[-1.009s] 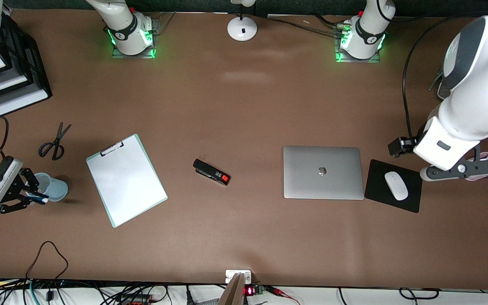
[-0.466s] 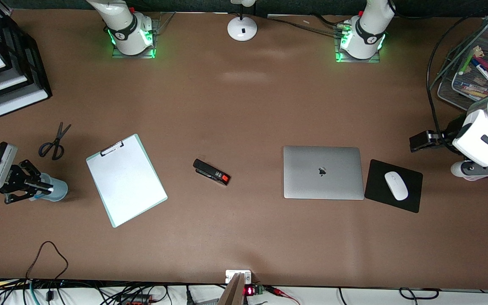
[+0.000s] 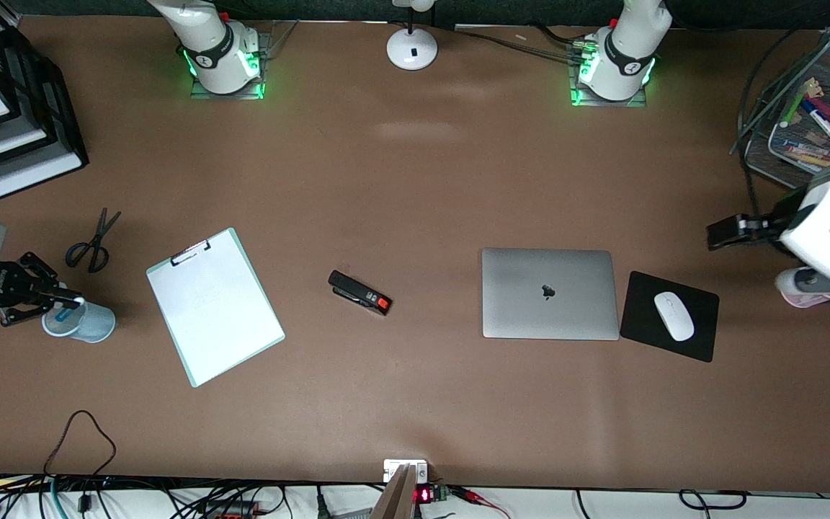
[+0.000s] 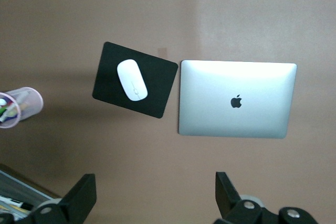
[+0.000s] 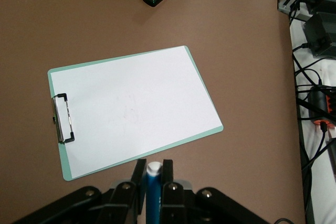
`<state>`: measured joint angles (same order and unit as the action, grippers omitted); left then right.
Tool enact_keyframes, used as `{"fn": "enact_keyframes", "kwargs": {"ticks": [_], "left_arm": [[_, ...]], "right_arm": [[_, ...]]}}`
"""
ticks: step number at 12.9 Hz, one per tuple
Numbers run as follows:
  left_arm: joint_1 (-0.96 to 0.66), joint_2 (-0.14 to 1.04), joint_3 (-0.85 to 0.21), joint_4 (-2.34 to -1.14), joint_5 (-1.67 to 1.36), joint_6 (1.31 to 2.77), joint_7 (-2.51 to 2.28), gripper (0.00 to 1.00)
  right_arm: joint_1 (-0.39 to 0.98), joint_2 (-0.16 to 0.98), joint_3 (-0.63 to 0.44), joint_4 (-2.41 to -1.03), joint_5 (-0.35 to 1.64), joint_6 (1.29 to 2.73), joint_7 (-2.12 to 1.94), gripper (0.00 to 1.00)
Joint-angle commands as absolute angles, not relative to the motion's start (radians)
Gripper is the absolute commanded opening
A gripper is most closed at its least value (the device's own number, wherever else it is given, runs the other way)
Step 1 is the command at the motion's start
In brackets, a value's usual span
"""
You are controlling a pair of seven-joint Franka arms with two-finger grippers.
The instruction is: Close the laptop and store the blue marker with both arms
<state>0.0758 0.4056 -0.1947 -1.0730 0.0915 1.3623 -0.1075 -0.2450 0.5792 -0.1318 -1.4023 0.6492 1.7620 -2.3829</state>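
Note:
The laptop (image 3: 549,293) lies closed on the table, lid up, and also shows in the left wrist view (image 4: 236,98). My right gripper (image 3: 62,303) is shut on the blue marker (image 3: 64,313) at the mouth of a light-blue cup (image 3: 87,326) at the right arm's end of the table. In the right wrist view the marker (image 5: 153,195) stands between the fingers of the right gripper (image 5: 153,174), white end out. My left gripper (image 3: 829,285) hangs over the table near a pink cup (image 3: 798,297) at the left arm's end. In its wrist view the left gripper (image 4: 155,203) is open wide and empty.
A clipboard (image 3: 215,306), a black stapler (image 3: 359,293) and scissors (image 3: 92,244) lie between cup and laptop. A white mouse (image 3: 674,316) rests on a black pad (image 3: 699,342) beside the laptop. A wire tray (image 3: 764,144) and stacked paper trays (image 3: 33,108) stand at the table's ends.
My right gripper has moved the marker a little, still near the cup's mouth. My left arm has drawn back toward its end of the table, uncovering the wire tray.

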Motion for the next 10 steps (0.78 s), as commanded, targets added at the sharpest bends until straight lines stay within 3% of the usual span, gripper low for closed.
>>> {"fn": "enact_keyframes", "kwargs": {"ticks": [1,3,8,10], "left_arm": [[0.139,0.289,-0.201,-1.214,0.068,1.362,0.012,1.00],[0.147,0.233,-0.202,-1.308,0.066,1.400,0.049,1.00],[0.184,0.216,-0.204,-1.335,0.064,1.425,0.138,1.00],[0.184,0.174,-0.204,-1.400,0.064,1.462,0.138,1.00]], "right_arm": [[-0.288,0.549,-0.110,-1.447,0.686,1.743,-2.480,0.00],[-0.305,0.552,-0.110,-1.447,0.686,1.712,-2.502,0.00],[-0.353,0.571,-0.110,-1.447,0.689,1.654,-2.545,0.00],[-0.364,0.586,-0.110,-1.447,0.690,1.646,-2.560,0.00]]}}
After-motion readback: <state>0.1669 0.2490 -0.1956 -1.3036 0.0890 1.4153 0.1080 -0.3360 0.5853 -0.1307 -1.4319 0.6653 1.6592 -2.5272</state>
